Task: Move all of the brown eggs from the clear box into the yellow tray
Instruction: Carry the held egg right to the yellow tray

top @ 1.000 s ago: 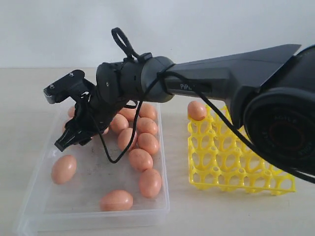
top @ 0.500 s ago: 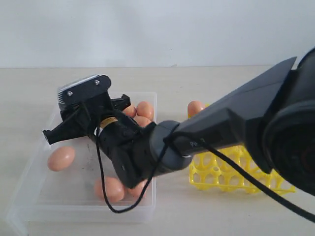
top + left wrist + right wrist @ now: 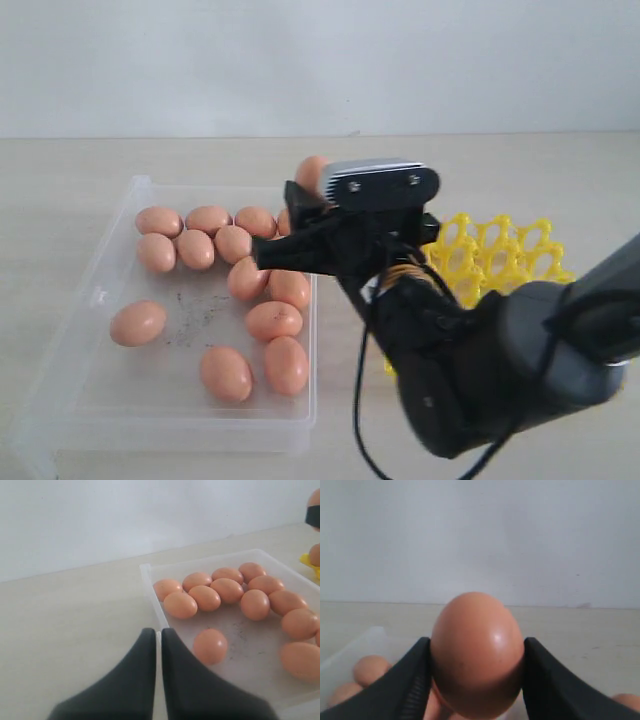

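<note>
Black plastic up front: the right arm (image 3: 480, 370) fills the near side, just off the clear box's (image 3: 60, 400) right wall. Its right gripper (image 3: 476, 655) is clamped on one brown egg (image 3: 311, 172), a finger pressed to each side, jaws spread about an egg's width. That held egg hangs up over the box's far right corner, lifted clear of the rest.

Inside the box the other brown eggs (image 3: 226, 373) lie loose on the floor. Two are near the front wall, one sits alone by the left wall, and the rest run up the right side and bunch along the far wall. There are dark specks (image 3: 195, 315) on the floor mid-box.

The left gripper (image 3: 156, 636) is pinched closed with nothing in it, its tips in line with the box's wall from its own camera. It's not touching.

The yellow tray (image 3: 500, 250) stands just past the box's right side, mostly hidden by the arm. Behind the box there's beige table (image 3: 150, 155), then a pale wall (image 3: 300, 60).
</note>
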{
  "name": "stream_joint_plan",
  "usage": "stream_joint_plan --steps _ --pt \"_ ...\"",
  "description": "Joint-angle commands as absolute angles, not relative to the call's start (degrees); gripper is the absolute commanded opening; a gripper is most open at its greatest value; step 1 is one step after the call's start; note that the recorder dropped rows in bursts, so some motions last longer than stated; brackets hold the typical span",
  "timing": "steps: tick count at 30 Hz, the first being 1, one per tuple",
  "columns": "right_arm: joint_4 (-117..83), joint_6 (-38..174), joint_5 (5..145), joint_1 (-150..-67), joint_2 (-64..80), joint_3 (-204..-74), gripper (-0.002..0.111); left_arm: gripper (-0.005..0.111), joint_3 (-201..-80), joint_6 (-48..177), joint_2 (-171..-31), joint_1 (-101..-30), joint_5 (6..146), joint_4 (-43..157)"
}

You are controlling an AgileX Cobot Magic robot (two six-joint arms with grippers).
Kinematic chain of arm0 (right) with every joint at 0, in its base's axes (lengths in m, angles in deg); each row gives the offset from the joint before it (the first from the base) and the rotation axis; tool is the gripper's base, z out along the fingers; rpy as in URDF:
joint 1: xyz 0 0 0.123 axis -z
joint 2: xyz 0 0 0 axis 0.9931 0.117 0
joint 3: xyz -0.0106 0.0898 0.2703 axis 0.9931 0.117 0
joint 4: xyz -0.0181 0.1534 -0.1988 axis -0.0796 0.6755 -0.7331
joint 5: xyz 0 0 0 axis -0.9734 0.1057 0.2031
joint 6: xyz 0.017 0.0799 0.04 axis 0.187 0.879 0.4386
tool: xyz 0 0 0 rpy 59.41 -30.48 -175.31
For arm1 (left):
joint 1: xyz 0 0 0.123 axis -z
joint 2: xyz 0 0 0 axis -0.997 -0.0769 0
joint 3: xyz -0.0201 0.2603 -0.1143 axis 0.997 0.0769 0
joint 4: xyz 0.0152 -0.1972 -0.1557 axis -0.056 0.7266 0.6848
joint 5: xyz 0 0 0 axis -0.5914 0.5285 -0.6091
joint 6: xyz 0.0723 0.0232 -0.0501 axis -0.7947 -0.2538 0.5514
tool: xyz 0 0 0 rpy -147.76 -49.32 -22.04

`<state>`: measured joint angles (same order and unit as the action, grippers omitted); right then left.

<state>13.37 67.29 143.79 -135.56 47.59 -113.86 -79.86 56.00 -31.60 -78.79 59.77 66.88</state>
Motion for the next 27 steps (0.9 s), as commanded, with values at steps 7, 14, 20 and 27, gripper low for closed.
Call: stream_joint_plan --steps 7,14,20,27 --pt "-25.2 81.6 145.1 -104.9 39.0 -97.4 0.000 0.004 -79.6 56.0 -31.4 -78.4 60.0 66.8" --pt "-69.8 98.2 145.1 -81.1 41.9 -105.7 0.000 0.004 -79.6 56.0 -31.4 -78.4 60.0 66.8" --pt "-82.6 104.6 145.1 -75.5 48.8 -112.9 0.000 0.004 -79.6 56.0 -31.4 -78.4 60.0 66.8" --pt "-82.6 104.9 145.1 -75.5 56.8 -119.3 0.000 0.004 -79.6 56.0 -31.4 -78.4 60.0 66.8"
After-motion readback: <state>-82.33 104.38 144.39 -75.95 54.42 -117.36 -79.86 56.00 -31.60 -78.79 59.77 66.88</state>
